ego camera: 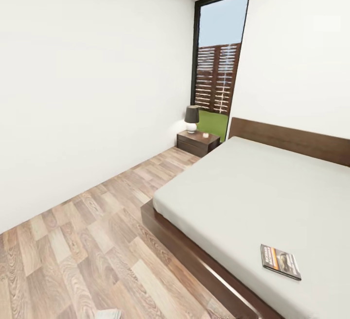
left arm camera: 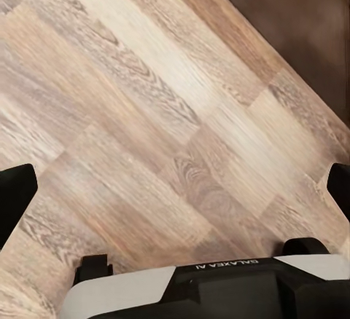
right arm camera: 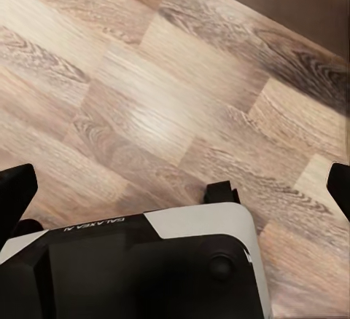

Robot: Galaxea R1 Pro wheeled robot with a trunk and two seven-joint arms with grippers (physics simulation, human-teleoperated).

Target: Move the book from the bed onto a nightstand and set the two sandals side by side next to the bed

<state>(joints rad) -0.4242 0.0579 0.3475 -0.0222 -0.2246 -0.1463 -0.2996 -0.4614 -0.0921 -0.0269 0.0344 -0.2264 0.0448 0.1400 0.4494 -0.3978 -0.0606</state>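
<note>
Book (ego camera: 280,261) flat on bed (ego camera: 253,188) | hands over floor (left arm camera: 146,115), apart

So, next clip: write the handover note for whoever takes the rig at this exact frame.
Left claw: open, empty, over bare floor.
Right claw: open, empty, also over floor.
Book: lying flat on the bed, near its foot-end edge.
Nightstand: in the far corner by the headboard, with a lamp on it.
Done: nothing yet.
Left: carry the book to a nightstand, then find both sandals and pair them beside the bed.

The book (ego camera: 280,261) lies flat on the bed (ego camera: 253,188).
</note>
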